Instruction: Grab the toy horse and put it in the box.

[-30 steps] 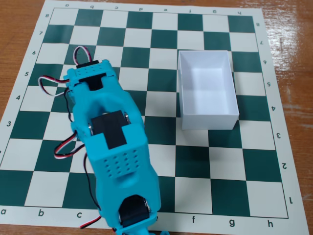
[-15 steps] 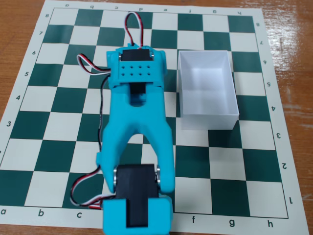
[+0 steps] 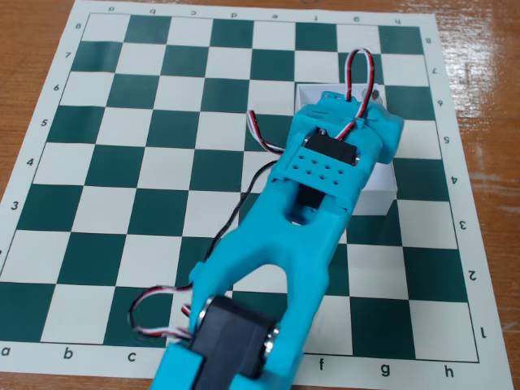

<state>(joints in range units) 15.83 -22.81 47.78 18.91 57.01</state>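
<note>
Blue arm (image 3: 276,268) — stretched over the white box (image 3: 380,185).

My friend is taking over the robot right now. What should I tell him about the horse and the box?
Gripper: hanging over the box, fingers hidden under the blue arm, so open or shut is unclear.
Box: white, on the right side of the chessboard in the fixed view, mostly covered by the arm.
Toy horse: not visible; it may be in the gripper or in the box.
Done: arm reached the box.
Left: check that the horse is inside.

The chessboard (image 3: 122,187) bore letters a to h along its edges and numbers 1 to 8 down its sides.
</note>
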